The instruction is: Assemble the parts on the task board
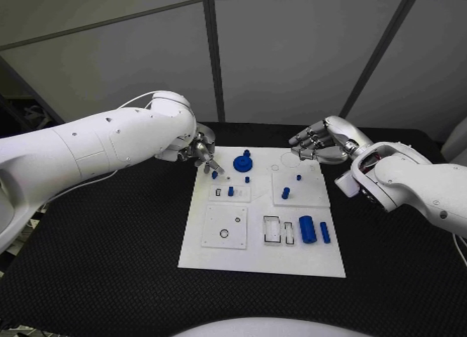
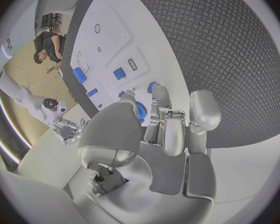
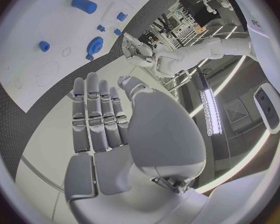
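The left hand [image 1: 200, 150] is at the far left corner of the white board [image 1: 248, 260], fingers curled down close to a small blue peg [image 1: 214, 175]; I cannot tell if it grips it. The right hand [image 1: 316, 142] hovers over the far right corner, fingers loosely bent, holding nothing. The flat board lies mid-surface [image 1: 112, 281], which is black and textured, with a round blue gear [image 1: 242, 165] and a blue cylinder [image 1: 307, 229].
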Robot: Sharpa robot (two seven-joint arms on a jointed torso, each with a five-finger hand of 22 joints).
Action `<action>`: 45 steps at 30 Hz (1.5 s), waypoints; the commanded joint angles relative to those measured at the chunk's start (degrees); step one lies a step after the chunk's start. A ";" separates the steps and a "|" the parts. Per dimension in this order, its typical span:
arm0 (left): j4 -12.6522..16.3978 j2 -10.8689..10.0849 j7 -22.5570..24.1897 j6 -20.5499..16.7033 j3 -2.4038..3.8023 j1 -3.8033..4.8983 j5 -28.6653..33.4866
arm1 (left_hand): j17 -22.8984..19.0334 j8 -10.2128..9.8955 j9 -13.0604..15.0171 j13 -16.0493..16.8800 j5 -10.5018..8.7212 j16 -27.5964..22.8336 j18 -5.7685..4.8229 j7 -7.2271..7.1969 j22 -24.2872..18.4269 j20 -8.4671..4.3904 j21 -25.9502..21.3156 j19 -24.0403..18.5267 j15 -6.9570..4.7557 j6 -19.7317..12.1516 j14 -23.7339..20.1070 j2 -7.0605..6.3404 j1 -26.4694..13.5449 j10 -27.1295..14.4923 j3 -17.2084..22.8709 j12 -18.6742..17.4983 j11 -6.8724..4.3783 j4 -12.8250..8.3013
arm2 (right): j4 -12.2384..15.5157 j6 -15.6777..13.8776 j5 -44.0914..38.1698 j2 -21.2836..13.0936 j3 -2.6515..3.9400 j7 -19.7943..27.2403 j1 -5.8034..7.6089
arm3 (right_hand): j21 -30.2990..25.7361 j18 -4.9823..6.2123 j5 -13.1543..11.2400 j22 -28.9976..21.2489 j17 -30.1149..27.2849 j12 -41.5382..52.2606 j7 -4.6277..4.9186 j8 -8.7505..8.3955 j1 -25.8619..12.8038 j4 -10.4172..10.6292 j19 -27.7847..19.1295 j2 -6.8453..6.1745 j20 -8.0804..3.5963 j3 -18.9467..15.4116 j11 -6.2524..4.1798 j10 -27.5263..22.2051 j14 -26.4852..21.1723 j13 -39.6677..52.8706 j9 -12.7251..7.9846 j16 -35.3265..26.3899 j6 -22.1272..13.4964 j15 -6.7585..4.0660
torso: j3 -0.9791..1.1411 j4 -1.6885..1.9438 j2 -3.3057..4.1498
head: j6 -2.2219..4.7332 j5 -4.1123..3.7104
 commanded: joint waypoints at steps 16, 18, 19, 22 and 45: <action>-1.98 1.81 3.42 -1.61 -1.11 0.00 -5.76 | 5.63 0.61 1.40 -0.25 0.33 -0.19 -1.44 0.32 2.04 0.55 -0.99 -0.38 0.36 -1.50 2.73 -0.76 2.06 -1.23 1.41 -0.08 0.23 -0.13 | 0.07 -0.50 0.85 0.30 0.03 0.74 0.09 | -0.45 0.62 0.50 -0.10 0.10 -0.32 -0.01 -0.13 -0.33 0.14 0.06 -0.10 0.10 0.09 0.25 0.17 0.11 -0.12 0.06 -0.45 0.02 0.11 | -0.03 0.00 -0.01 | -0.36 -0.02; -2.23 1.99 3.38 -1.48 -1.17 -0.05 -5.99 | 5.63 0.62 1.47 -0.26 0.33 -0.19 -1.44 0.33 2.04 0.56 -1.02 -0.39 0.37 -1.54 2.73 -0.75 2.12 -1.26 1.50 -0.09 0.24 -0.12 | 0.05 -0.44 0.85 0.34 0.03 0.72 0.09 | -0.45 0.62 0.50 -0.10 0.10 -0.32 -0.01 -0.13 -0.33 0.14 0.06 -0.10 0.10 0.09 0.25 0.17 0.11 -0.12 0.06 -0.45 0.02 0.11 | -0.03 0.00 -0.01 | -0.37 -0.07; -2.32 2.06 3.37 -1.47 -1.20 -0.06 -6.14 | 5.62 0.64 1.55 -0.27 0.33 -0.19 -1.43 0.34 2.04 0.58 -1.07 -0.41 0.38 -1.60 2.72 -0.70 2.20 -1.30 1.63 -0.11 0.25 -0.11 | 0.05 -0.42 0.85 0.35 0.03 0.72 0.09 | -0.45 0.62 0.50 -0.10 0.10 -0.32 -0.01 -0.13 -0.33 0.14 0.06 -0.10 0.10 0.09 0.25 0.17 0.11 -0.12 0.06 -0.45 0.02 0.11 | -0.03 0.00 -0.01 | -0.41 -0.13; -2.65 2.29 3.43 -1.61 -1.32 -0.10 -6.95 | 5.50 0.67 1.86 -0.42 0.32 -0.24 -1.38 0.39 1.98 0.62 -1.35 -0.50 0.42 -1.81 2.66 -0.25 2.38 -1.52 2.10 -0.23 0.30 -0.10 | 0.04 -0.36 0.85 0.37 0.03 0.69 0.09 | -0.45 0.62 0.50 -0.10 0.10 -0.32 -0.01 -0.13 -0.33 0.14 0.06 -0.10 0.10 0.09 0.25 0.17 0.11 -0.12 0.06 -0.45 0.02 0.11 | -0.04 -0.01 -0.01 | -0.36 -0.14; -4.75 4.04 3.91 -1.02 -1.51 -0.42 -7.72 | 5.48 0.79 2.77 -0.25 0.25 -0.23 -1.38 0.47 2.12 0.72 -1.49 -0.54 0.50 -2.30 2.61 0.38 3.90 -1.84 3.18 -0.30 0.36 -0.24 | 0.04 -0.11 0.84 0.55 0.04 0.61 0.09 | -0.49 0.62 0.63 -0.11 0.11 -0.35 0.00 -0.16 -0.21 0.06 0.07 -0.04 0.10 0.20 0.26 0.17 0.11 -0.16 0.05 -0.51 -0.01 0.11 | -0.02 0.04 -0.01 | -0.55 -0.27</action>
